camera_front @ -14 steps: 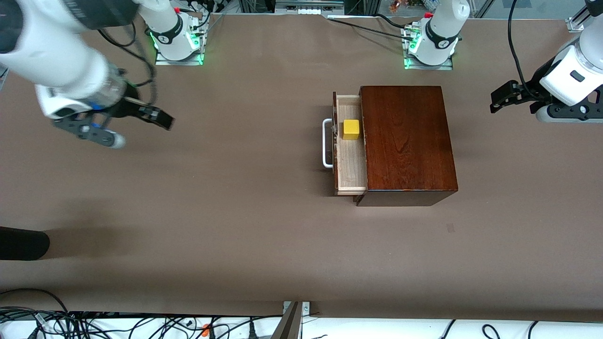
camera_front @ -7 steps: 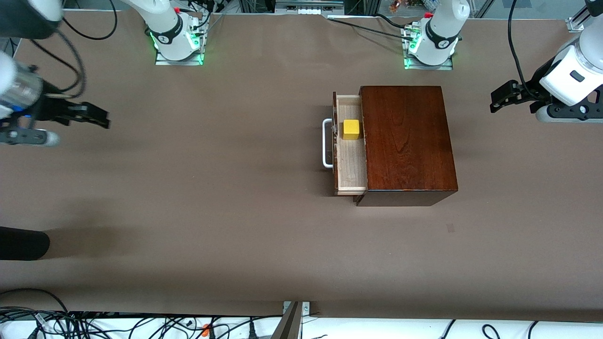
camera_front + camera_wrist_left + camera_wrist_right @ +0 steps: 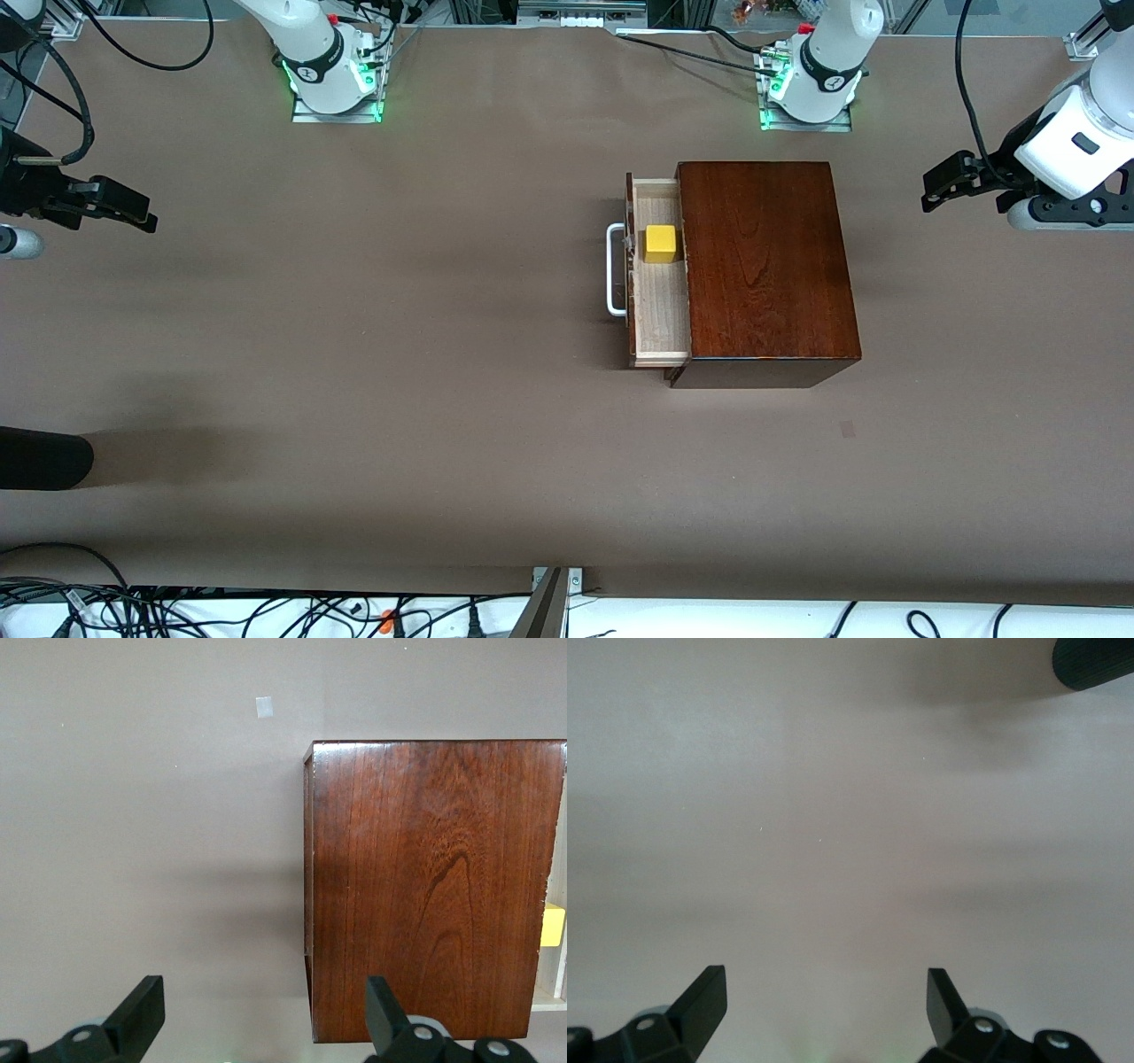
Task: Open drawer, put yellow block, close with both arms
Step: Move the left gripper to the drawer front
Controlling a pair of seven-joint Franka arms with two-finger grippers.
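The dark reddish-brown wooden box (image 3: 766, 266) stands toward the left arm's end of the table. Its drawer (image 3: 660, 310) is pulled partly out, with the white bar handle (image 3: 614, 270) facing the right arm's end. The yellow block (image 3: 660, 243) sits in the drawer tray; its edge shows in the left wrist view (image 3: 551, 926) beside the box (image 3: 434, 886). My left gripper (image 3: 937, 184) is open and empty, up in the air off the box's closed end (image 3: 263, 1010). My right gripper (image 3: 133, 211) is open and empty over bare table at the right arm's end (image 3: 824, 1001).
A black rounded object (image 3: 44, 456) lies at the table's edge at the right arm's end and shows in the right wrist view (image 3: 1094, 660). A small pale mark (image 3: 848, 429) is on the table nearer the front camera than the box. Cables run along the front edge.
My right arm has swung away from the middle of the table toward its own end. The left arm, the drawer and the block have not moved.
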